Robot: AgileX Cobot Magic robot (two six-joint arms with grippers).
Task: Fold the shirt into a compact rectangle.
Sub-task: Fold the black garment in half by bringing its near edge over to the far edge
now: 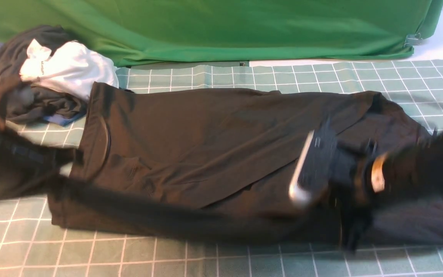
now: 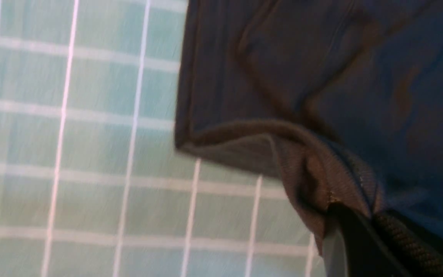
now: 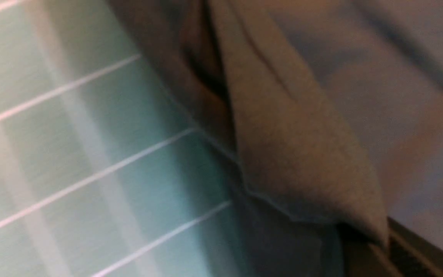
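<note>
Front: the shirt (image 1: 206, 154) lies as a long band across the checked desk (image 1: 244, 261).
Left wrist: left end effector (image 2: 337, 215) clamps a hem corner.
Right wrist: right end effector (image 3: 360, 234) clamps a fold; lift both evenly, cloth taut.

Front overview; wrist close-ups of shirt (image 1: 206, 154)
</note>
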